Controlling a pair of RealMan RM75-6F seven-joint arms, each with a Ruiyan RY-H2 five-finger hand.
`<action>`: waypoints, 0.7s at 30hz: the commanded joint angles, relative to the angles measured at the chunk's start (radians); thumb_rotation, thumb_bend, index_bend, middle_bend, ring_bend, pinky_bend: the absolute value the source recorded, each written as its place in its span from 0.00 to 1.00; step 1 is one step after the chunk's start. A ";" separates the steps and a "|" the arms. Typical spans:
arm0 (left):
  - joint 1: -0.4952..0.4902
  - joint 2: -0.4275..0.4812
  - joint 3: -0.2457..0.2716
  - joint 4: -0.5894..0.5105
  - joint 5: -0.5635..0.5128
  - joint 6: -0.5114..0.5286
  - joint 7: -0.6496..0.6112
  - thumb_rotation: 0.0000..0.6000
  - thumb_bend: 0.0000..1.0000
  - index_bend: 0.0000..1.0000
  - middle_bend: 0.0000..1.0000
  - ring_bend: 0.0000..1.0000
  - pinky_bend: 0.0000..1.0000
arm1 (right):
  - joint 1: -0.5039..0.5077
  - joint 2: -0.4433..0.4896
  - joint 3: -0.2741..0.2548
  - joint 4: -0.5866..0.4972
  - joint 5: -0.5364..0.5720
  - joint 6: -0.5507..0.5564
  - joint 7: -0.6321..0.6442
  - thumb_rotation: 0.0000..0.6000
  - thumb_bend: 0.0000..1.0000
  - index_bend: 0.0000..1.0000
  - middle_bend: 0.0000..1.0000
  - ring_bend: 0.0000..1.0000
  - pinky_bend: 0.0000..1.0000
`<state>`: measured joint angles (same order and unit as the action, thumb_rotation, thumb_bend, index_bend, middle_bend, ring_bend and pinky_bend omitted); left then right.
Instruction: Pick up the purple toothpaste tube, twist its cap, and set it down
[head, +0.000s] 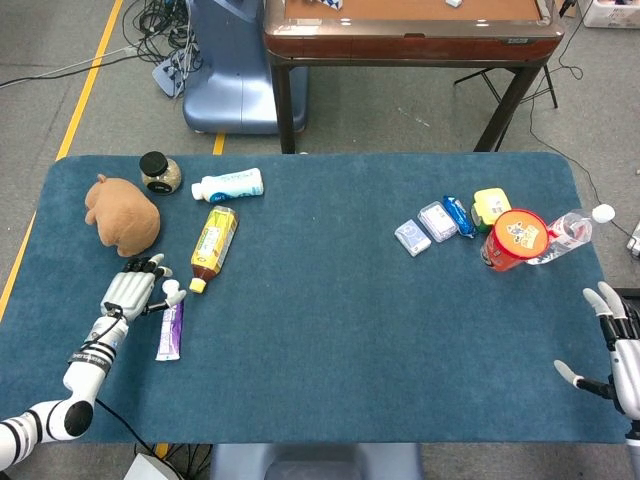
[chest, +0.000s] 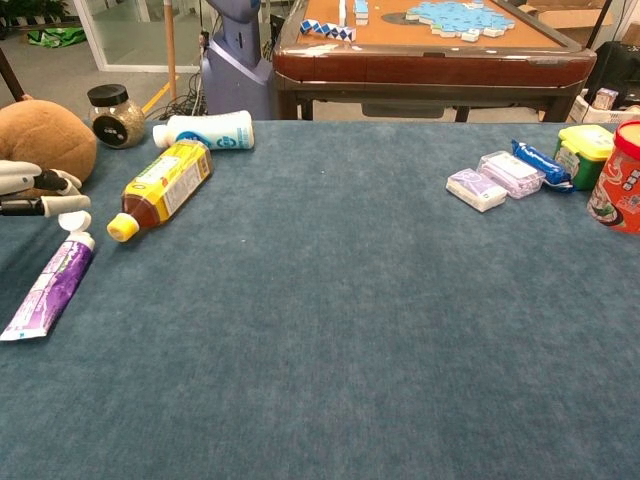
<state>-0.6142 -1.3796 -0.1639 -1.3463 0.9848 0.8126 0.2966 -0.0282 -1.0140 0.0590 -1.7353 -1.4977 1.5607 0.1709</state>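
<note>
The purple toothpaste tube (head: 169, 331) lies flat on the blue table, its white cap (head: 171, 290) pointing away from me; it also shows at the left of the chest view as the tube (chest: 48, 288) with its cap (chest: 72, 222). My left hand (head: 135, 293) hovers just left of the cap, fingers apart and holding nothing; its fingertips (chest: 40, 192) reach in at the chest view's left edge, right above the cap. My right hand (head: 612, 352) is open at the table's near right corner, far from the tube.
A yellow tea bottle (head: 213, 243), a white bottle (head: 229, 185), a brown plush toy (head: 123, 214) and a small jar (head: 159, 172) lie close behind the tube. At the right stand small packets (head: 437, 222), a red tub (head: 514, 239) and a clear bottle (head: 565, 234).
</note>
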 joint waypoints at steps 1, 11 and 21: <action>-0.010 -0.009 0.013 -0.012 -0.003 -0.010 0.007 0.00 0.15 0.23 0.00 0.00 0.00 | -0.002 0.001 0.000 0.000 0.002 0.001 0.000 1.00 0.02 0.00 0.00 0.00 0.00; -0.008 0.029 0.059 -0.123 0.040 0.012 0.025 0.00 0.15 0.25 0.00 0.00 0.00 | -0.004 -0.003 0.000 0.006 0.002 0.001 0.007 1.00 0.02 0.00 0.00 0.00 0.00; 0.025 0.123 0.094 -0.325 0.148 0.093 0.003 0.00 0.15 0.26 0.00 0.00 0.00 | -0.002 -0.008 0.001 0.016 -0.002 -0.001 0.019 1.00 0.02 0.00 0.00 0.00 0.00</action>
<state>-0.6046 -1.2823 -0.0766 -1.6343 1.0970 0.8701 0.3137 -0.0306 -1.0215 0.0601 -1.7191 -1.4990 1.5595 0.1897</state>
